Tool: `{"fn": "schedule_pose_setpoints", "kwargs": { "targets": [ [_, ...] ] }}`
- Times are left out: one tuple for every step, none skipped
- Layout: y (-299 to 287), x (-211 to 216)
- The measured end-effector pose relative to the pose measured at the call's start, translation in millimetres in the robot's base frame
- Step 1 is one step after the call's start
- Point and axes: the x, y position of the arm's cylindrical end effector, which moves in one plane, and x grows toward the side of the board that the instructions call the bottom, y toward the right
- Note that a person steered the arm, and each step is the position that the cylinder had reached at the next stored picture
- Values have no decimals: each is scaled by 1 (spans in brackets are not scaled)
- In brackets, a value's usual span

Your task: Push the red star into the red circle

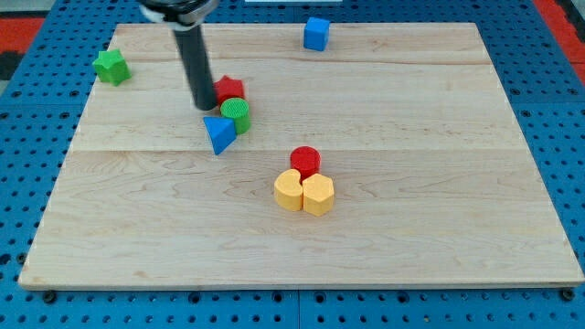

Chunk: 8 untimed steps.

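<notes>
Unmarked wooden board (411, 210); no legible writing

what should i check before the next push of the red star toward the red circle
1. My tip touches the red star: ok, at its left edge in the view.
2. Tip on the side away from the red circle: ok, circle lies to the lower right.
3. Straight path free: not ok, green cylinder and blue triangle crowd the star's lower side.
4. Circle free to be met: ok, though two yellow blocks touch its far side.
5. Star's exact contact with the cylinder: cannot tell.
</notes>
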Motion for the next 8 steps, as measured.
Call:
{"fn": "schedule_pose_setpoints", "kwargs": {
  "targets": [
    [-48,-6],
    [-25,-24],
    [80,-13],
    [108,-19],
    [135,-40],
    [171,25],
    [185,74],
    [202,50]
  ]
}}
